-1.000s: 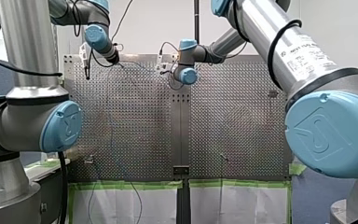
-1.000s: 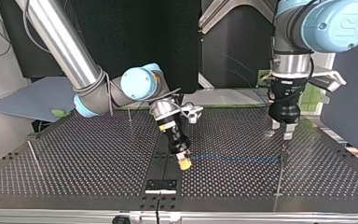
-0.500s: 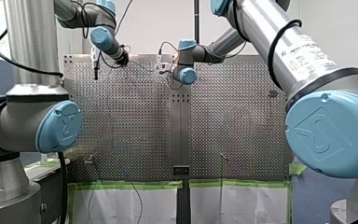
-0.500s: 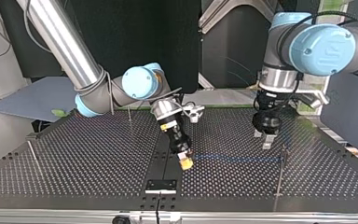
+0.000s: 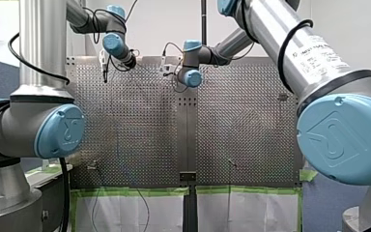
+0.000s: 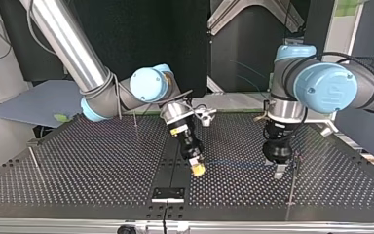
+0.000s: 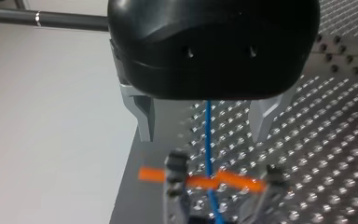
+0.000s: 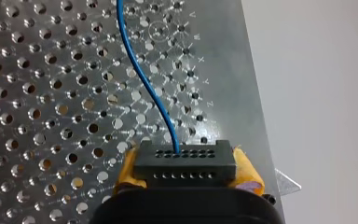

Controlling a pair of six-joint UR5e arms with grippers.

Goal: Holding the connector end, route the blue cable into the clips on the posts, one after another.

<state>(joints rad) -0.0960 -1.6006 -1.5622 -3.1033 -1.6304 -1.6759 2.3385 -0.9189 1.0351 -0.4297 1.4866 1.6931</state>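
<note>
Clamping the connector [image 8: 185,161]: right gripper [image 8: 186,173], yellow pads [image 8: 248,172] tight on both its sides, cable [image 8: 142,70] exiting over the table [image 8: 51,116]. Left gripper [image 7: 204,123] fingers [image 7: 142,112] wide apart, holding nothing; cable passes between them toward a blurred clip [image 7: 177,170]. Top view: right arm tilted low mid-table, left arm vertical just beside a post [image 6: 292,187]. One cable, one connector, three posts visible there.
</note>
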